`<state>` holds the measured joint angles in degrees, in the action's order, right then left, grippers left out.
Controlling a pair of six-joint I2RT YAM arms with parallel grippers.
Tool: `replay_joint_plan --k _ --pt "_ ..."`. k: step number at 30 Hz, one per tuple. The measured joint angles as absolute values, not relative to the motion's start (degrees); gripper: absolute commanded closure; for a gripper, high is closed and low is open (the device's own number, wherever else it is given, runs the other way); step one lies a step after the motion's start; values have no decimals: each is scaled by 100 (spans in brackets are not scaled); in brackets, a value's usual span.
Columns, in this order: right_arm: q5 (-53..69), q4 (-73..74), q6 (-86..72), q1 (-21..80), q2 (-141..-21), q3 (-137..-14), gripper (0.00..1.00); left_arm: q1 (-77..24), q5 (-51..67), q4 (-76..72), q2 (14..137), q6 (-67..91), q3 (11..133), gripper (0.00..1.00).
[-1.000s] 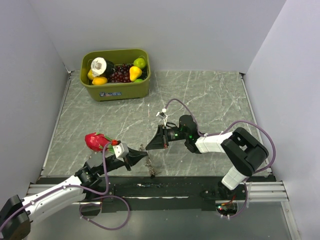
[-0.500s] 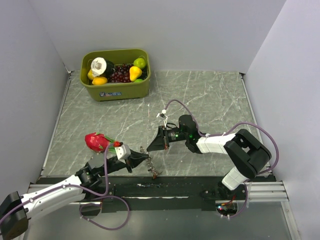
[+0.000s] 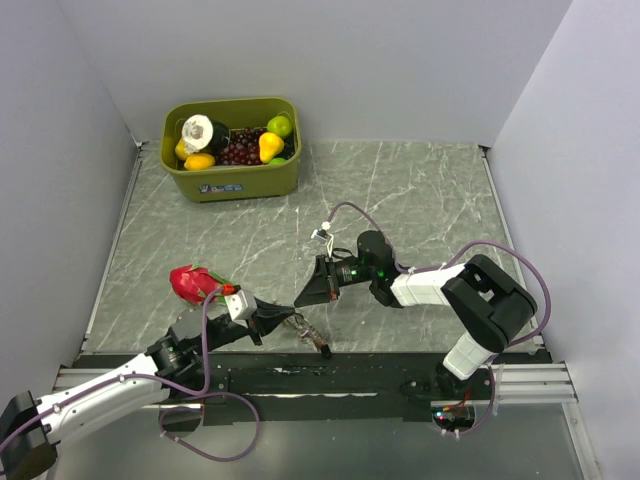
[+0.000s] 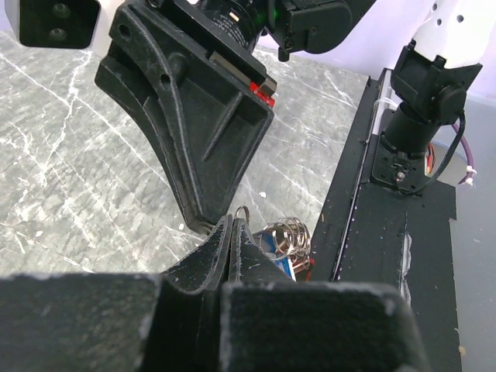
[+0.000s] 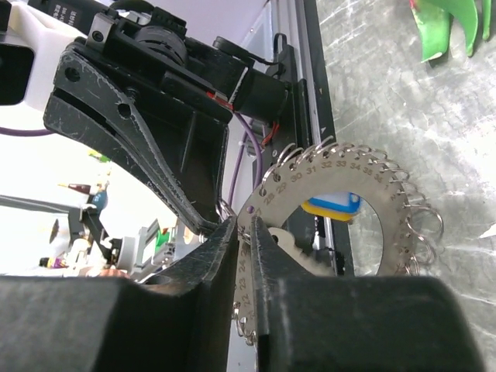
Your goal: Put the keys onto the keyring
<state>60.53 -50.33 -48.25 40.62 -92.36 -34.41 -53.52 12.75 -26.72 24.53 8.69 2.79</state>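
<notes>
- Keyring (image 3: 302,324), a flat grey metal ring edged with small wire loops, hangs low in the centre of the top view. The keys (image 3: 321,345), small with coloured plastic heads, dangle from it towards the lower right.
- In the same view my left claw (image 3: 289,319) reaches in from the lower left, its fingers closed on the ring. My right claw (image 3: 299,300) comes in from the right, its tips just above the left claw's.
- At the upper left an olive-green plastic bin (image 3: 232,183) holds fruit. A red dragon fruit (image 3: 190,283) lies left of centre on the grey marbled table (image 3: 430,200).
- In the left wrist view my left claw (image 4: 231,232) sits bottom centre, its fingers pressed together with a thin wire loop poking out between the tips.
- Just right of those tips are the keyring's (image 4: 285,235) coiled wire loops and the keys (image 4: 273,249), one blue head and one red. My right claw (image 4: 205,223) fills the upper left and points down at my left fingertips.
- In the right wrist view the keyring (image 5: 310,182) arcs across the centre, stamped with numbers. A yellow-and-blue key head (image 5: 333,205) shows through its hole.
- My right claw (image 5: 246,232) sits bottom centre, its fingers a narrow slit apart with the ring's rim running into the slit. I cannot tell whether they press on it.
- My left claw (image 5: 217,221) comes down from the upper left and meets the ring's rim right at my right fingertips.
</notes>
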Motion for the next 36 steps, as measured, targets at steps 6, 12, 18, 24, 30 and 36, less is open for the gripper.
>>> replay_joint_plan --k 6,12,18,24,30,36 --pt "6062 -4967 -4727 4062 -9207 -3428 70 -5352 1269 -2670 2460 869 276 99" --pt "6071 -4971 -4727 4069 -9207 -3428 70 -5349 1273 -2692 2497 869 276 99" --pt "6042 -4954 -4703 4117 -9207 -3428 63 -5349 1306 -2698 2497 869 276 99" --pt "5837 -4687 -4532 4119 -9008 -3363 55 -5352 1361 -2683 2495 904 276 99" --pt "5527 -3903 -3988 4128 -8237 -3328 47 -5378 1328 -2593 2429 1057 276 99" --pt "5212 -3076 -3291 4128 -7686 -3299 33 -5422 1299 -2534 2414 1131 276 99"
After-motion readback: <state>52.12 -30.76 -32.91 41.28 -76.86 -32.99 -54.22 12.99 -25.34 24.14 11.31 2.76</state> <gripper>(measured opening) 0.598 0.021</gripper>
